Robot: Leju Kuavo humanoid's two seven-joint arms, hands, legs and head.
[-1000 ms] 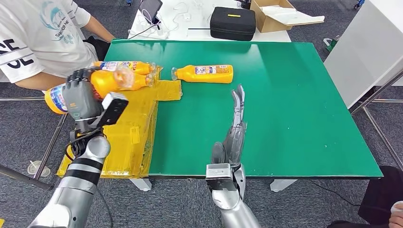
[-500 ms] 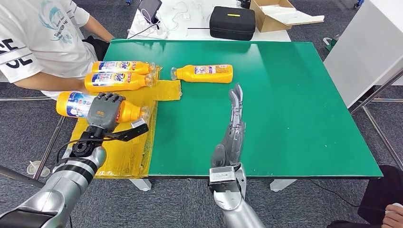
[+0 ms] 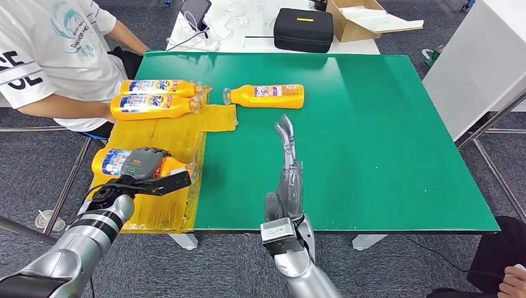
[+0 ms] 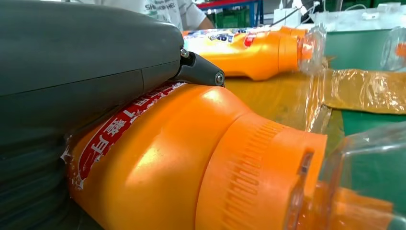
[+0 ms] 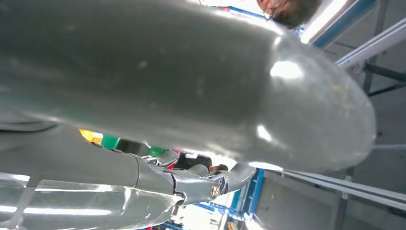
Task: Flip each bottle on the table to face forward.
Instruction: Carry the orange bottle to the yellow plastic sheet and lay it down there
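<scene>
Green work table [image 3: 372, 155] with a yellow plastic sheet [image 3: 167, 186] over its left edge; grey carpet around it, a seated person [image 3: 49, 56] at far left.

Left hand [image 3: 144, 165] grasps an orange bottle [image 3: 115, 160] lying on the sheet, fingers wrapped over its body, cap toward the table centre. The left wrist view confirms contact: red label [image 4: 115, 136] under the hand. Two more bottles [image 3: 155, 96] lie side by side further back on the sheet. A fourth bottle [image 3: 267, 95] lies alone on the green surface.

Right hand [image 3: 288, 167] is released, fingers extended and slanting upward well above the table, holding nothing, short of the fourth bottle.

Judgement: lay the held bottle flat, label uppermost, before loosening the fingers; the rounded body may roll on slick plastic.
</scene>
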